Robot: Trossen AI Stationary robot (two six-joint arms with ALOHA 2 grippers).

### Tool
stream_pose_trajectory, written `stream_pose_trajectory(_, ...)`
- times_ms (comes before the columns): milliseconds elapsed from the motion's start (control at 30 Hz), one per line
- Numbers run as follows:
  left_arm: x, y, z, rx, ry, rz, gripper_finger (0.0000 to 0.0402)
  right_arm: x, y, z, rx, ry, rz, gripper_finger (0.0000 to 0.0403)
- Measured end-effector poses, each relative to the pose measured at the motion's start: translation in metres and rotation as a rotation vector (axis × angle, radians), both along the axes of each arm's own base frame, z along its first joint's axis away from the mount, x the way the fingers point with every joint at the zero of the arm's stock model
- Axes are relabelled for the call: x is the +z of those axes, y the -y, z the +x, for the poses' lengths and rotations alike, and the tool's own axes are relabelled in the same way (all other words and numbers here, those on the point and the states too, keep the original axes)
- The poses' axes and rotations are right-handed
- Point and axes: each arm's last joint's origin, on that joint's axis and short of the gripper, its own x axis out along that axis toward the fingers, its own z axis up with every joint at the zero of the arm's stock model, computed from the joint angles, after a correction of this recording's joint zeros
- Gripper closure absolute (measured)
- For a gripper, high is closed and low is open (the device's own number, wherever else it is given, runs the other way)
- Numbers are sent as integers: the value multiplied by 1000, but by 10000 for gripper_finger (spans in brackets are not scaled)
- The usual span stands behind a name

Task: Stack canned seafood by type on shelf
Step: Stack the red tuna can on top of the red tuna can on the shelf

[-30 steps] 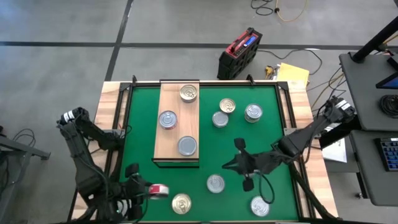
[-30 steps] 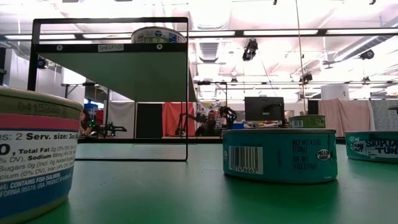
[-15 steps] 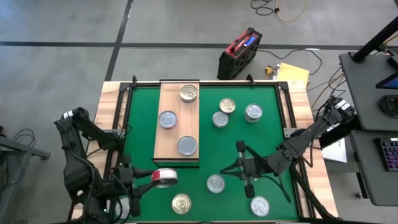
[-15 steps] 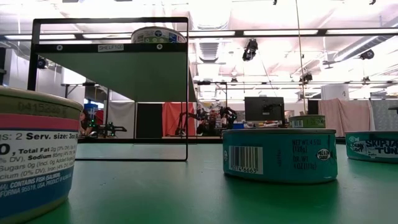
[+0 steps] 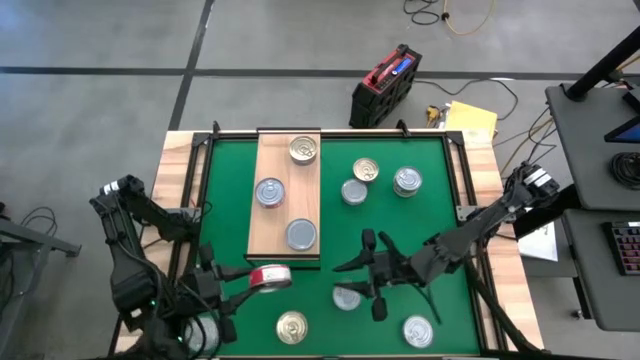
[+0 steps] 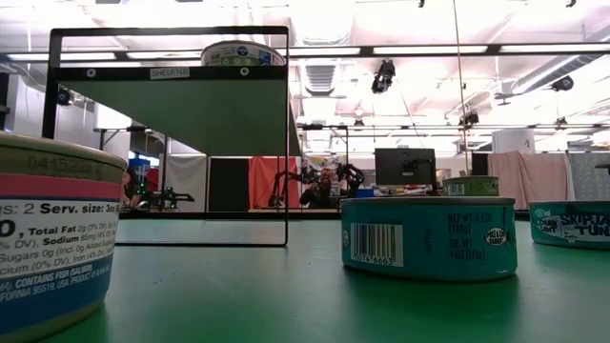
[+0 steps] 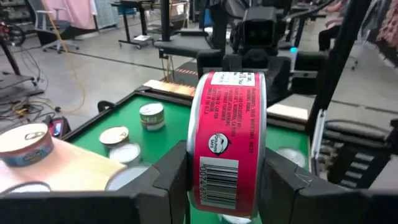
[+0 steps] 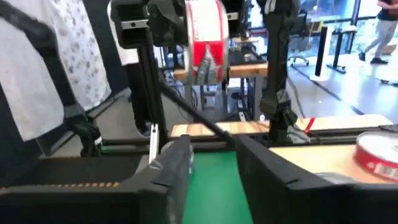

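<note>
Red-labelled can (image 7: 227, 146) | clamped in left end effector (image 5: 240, 288) | right end effector (image 5: 366, 272) fingers apart above mat

A glossy red printed label is wrapped round the metal can (image 7: 227, 146) clamped between the matt black plastic fingers (image 7: 168, 180) of the left gripper (image 7: 227, 186). Beyond those fingers, pale wood with a smooth, grained face is shown by the shelf (image 5: 287, 205); brushed silver and gold-toned metal lids are carried by the tins (image 5: 302, 150) on it. Under the right gripper (image 5: 372, 283), a matt green mat (image 5: 420, 225) is laid.
</note>
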Motion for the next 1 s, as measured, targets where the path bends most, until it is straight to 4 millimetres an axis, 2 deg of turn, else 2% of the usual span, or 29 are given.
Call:
stream_pose_trajectory(167,-33,9,6,18,-3,39,282,-11,-13,21,3,-10,-129,195)
stream_pose_trajectory(333,-64,19,13,6,-40,124,282,-23,-28,44,10,-14,-249,142)
stream_pose_trajectory(500,-78,26,17,7,-58,163,282,-26,-35,60,-35,-15,-277,107)
stream_pose_trajectory(800,-88,39,25,7,-69,182,282,-35,-32,79,-45,-29,-281,80)
stream_pose_trajectory(1000,-90,45,29,-3,-79,195,282,-39,-32,82,67,-25,-289,104)
